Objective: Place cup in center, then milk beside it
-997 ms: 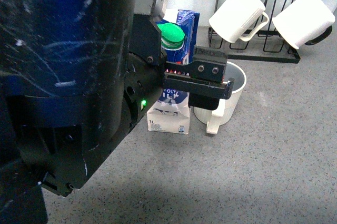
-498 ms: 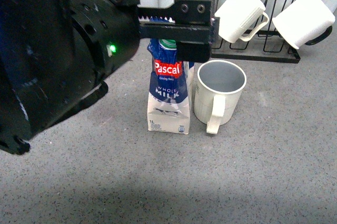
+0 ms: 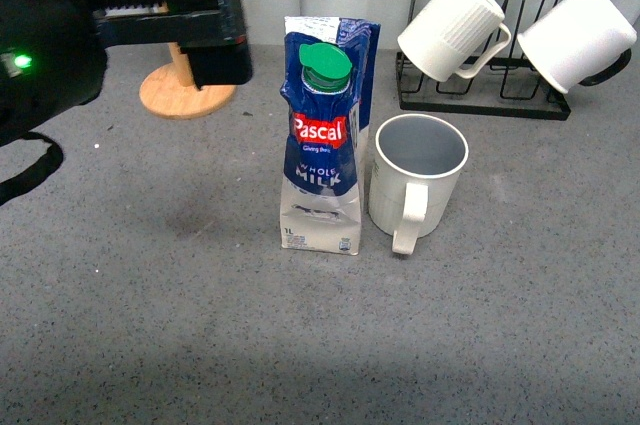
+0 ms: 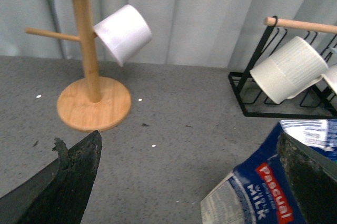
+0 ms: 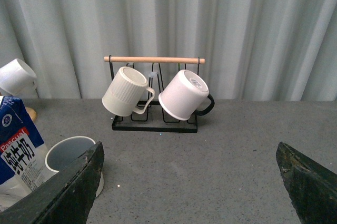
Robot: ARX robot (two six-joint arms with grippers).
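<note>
Milk (image 3: 322, 150) stands upright just beside the cup (image 3: 415, 175), mid-tabletop (image 3: 300, 345).
Left gripper (image 3: 215, 30) jaws spread, empty; right gripper's likewise.

The dark grey speckled tabletop (image 3: 480, 335) carries the milk (image 3: 322, 150) just beside the cup (image 3: 415, 180); behind stand a wooden mug tree (image 3: 180, 90) and a black wire rack (image 3: 480, 95).

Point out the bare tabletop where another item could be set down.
Bare: the wide front stretch before the milk and cup, and the patch between the milk and the wooden stand's base. Crowded: the back right, around the black mug rack.
</note>
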